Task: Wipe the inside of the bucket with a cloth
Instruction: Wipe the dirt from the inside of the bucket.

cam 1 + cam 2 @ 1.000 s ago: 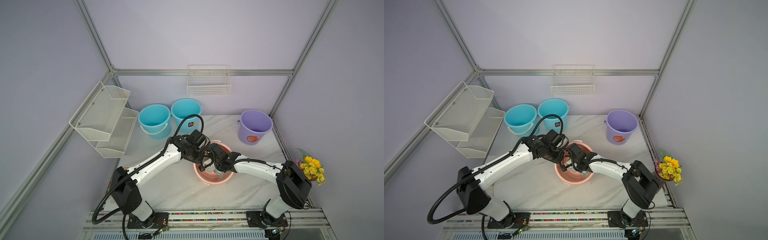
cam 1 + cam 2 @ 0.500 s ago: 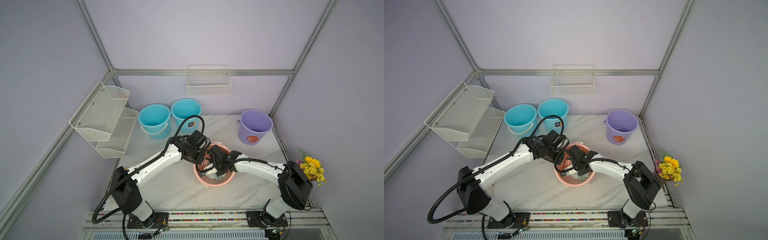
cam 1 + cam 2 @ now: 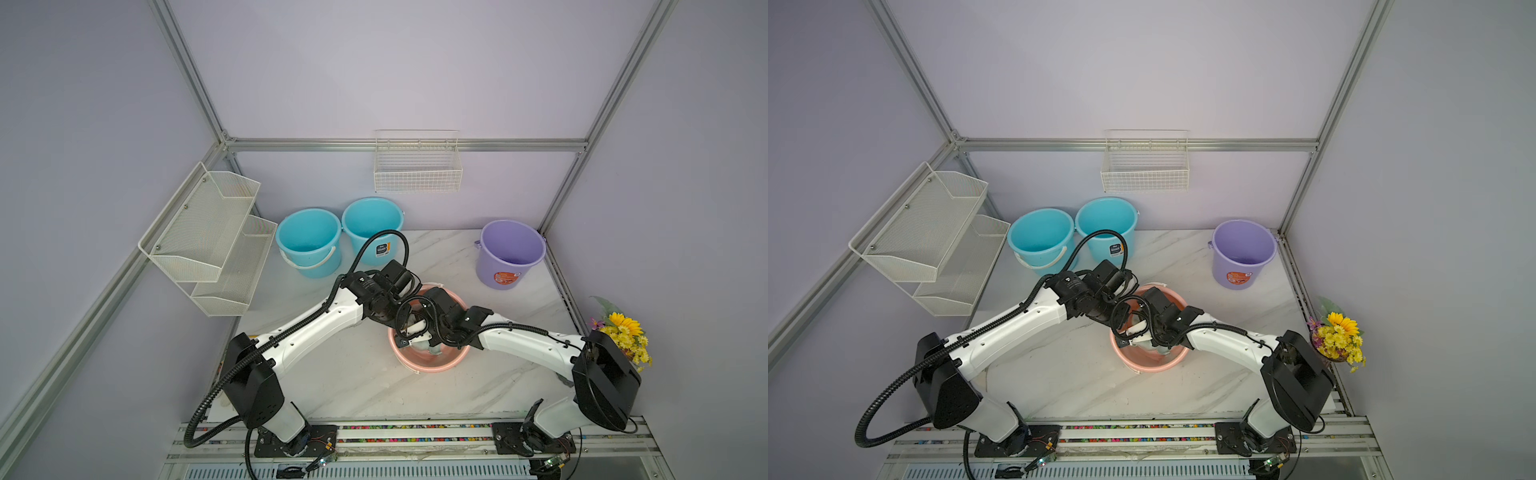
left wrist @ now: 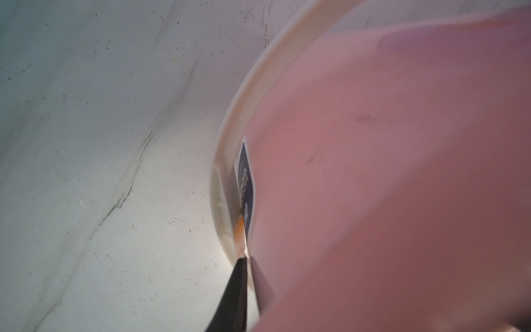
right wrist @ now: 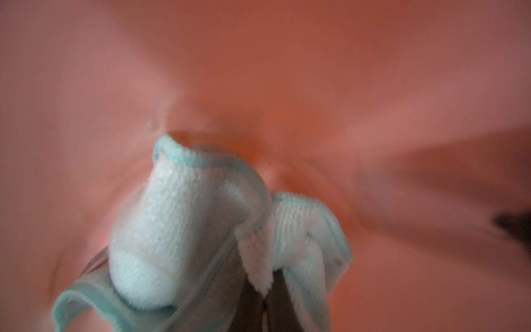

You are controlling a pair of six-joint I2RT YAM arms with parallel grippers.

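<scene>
- R jaws were clamped tight on cloth (image 5: 186, 230), bunched, low inside pink bucket (image 3: 432, 368), mid tabletop (image 3: 353, 382).
- L jaws pinched bucket's left rim, steadying it.
- Cloth looked soft, light, floppy: grip a bunched fold; bucket prob. light, slides.

Left arm (image 3: 307, 332) and right arm (image 3: 528, 340) meet over a round salmon-pink plastic bucket (image 3: 432, 366) containing a pale mint soft cloth (image 3: 420, 345).

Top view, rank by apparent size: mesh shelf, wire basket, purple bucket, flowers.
In a top view, largest first:
1. mesh shelf
2. wire basket and purple bucket: look about alike, so not ranked against each other
3. flowers
</scene>
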